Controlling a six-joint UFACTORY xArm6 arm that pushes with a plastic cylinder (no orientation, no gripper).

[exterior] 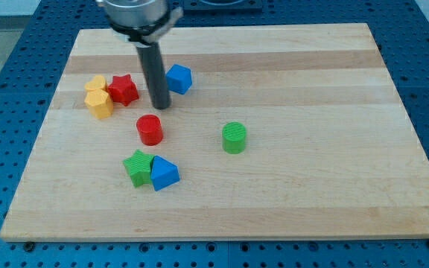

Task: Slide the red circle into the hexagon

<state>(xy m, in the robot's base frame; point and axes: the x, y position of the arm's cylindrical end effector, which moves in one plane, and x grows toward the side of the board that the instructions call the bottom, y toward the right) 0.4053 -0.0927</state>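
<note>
The red circle (149, 129) is a short red cylinder left of the board's middle. My tip (159, 106) stands just above and a little right of it, a small gap away. The yellow hexagon (99, 103) lies at the view's left, touching a second yellow block (95, 84) above it. A red star (124, 89) sits right of the yellow blocks, between them and my rod.
A blue block (179, 78) sits just right of my rod. A green cylinder (234, 138) stands right of the red circle. A green star (138, 167) and a blue triangle (163, 173) touch each other below the red circle. The wooden board (311, 186) lies on a blue perforated table.
</note>
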